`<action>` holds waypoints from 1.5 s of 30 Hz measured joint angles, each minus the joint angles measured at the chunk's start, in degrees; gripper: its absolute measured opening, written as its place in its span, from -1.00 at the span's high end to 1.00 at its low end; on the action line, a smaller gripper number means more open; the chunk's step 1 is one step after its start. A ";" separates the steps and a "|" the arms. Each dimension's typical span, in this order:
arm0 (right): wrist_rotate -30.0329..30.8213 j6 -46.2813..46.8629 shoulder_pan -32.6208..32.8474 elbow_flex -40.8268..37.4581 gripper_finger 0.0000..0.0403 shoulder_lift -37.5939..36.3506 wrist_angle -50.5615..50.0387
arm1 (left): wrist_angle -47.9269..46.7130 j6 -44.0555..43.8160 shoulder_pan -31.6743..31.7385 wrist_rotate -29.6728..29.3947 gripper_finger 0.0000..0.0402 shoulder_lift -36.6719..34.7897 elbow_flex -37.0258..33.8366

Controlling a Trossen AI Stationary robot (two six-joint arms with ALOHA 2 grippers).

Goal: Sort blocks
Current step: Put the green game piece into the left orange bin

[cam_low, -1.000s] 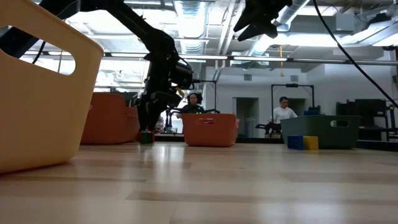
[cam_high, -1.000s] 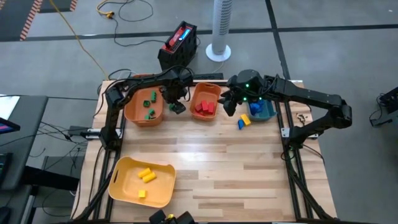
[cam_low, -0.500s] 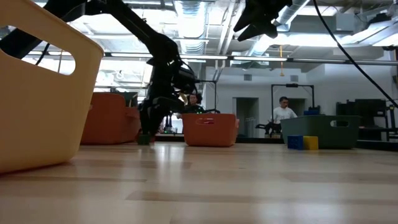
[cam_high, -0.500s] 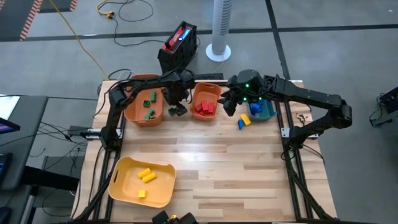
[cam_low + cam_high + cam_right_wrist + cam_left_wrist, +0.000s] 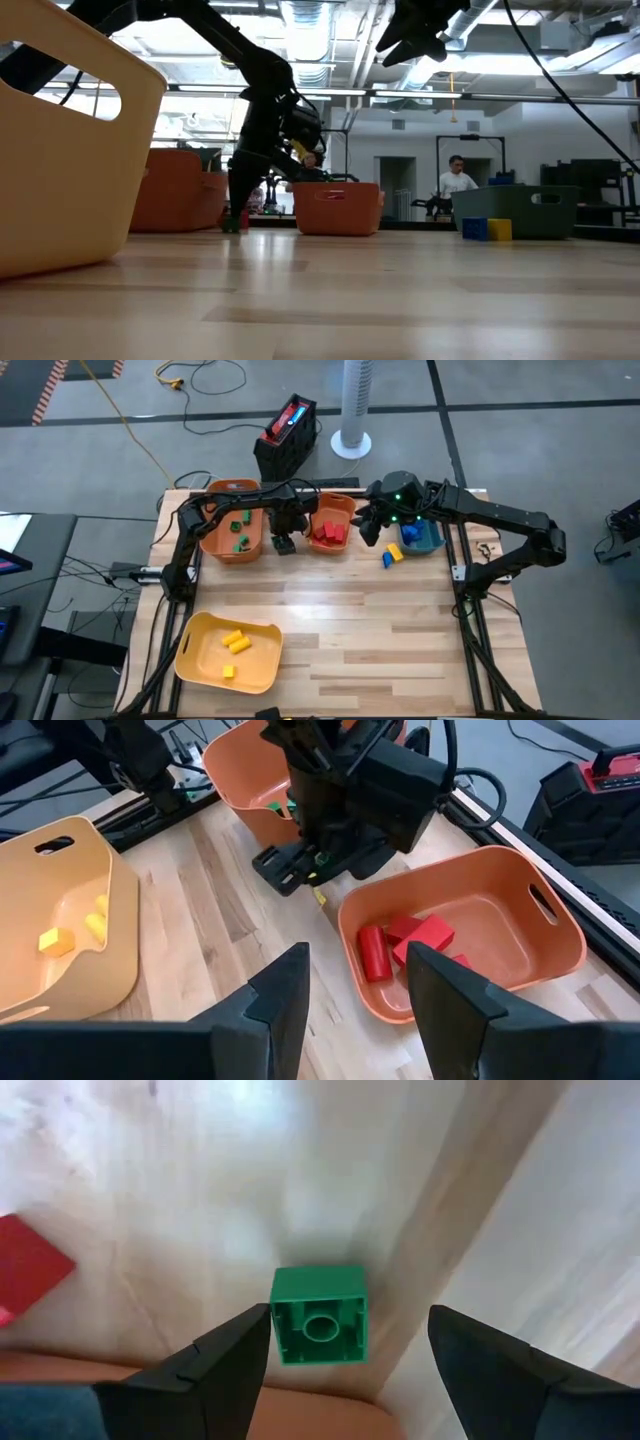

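1. Two orange bins (image 5: 232, 532) (image 5: 330, 525) are sitting side by side at the table's (image 5: 360, 620) far edge.
2. A teal bin (image 5: 425, 538) is standing beside them.
3. A yellow bin (image 5: 228, 652) is resting at the near corner.
4. A white fan column (image 5: 353, 405) and a black-and-red case (image 5: 287, 432) are standing on the floor.
5. A person (image 5: 458, 185) is sitting in the room behind.

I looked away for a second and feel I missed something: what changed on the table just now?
The left hand turned and shifted slightly and now hangs open over a green block lying on the table; nothing grabbed. The right hand, all bins and the other blocks stayed put.
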 joint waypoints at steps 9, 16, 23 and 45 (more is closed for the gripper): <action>-0.02 0.02 0.02 0.00 0.11 0.00 0.00 | -0.22 0.56 0.47 -1.05 -0.32 0.96 -0.33; -0.04 0.42 0.11 0.00 0.11 0.00 -0.07 | -1.82 -0.24 0.17 -1.83 -0.32 3.67 -0.07; -0.07 0.44 0.17 0.00 0.11 -0.02 -0.20 | 0.64 0.15 -0.94 -3.00 -0.19 3.78 -0.07; -0.07 -0.02 0.02 0.00 0.11 -0.02 -0.26 | -6.40 0.41 -0.33 -2.51 0.35 2.82 8.53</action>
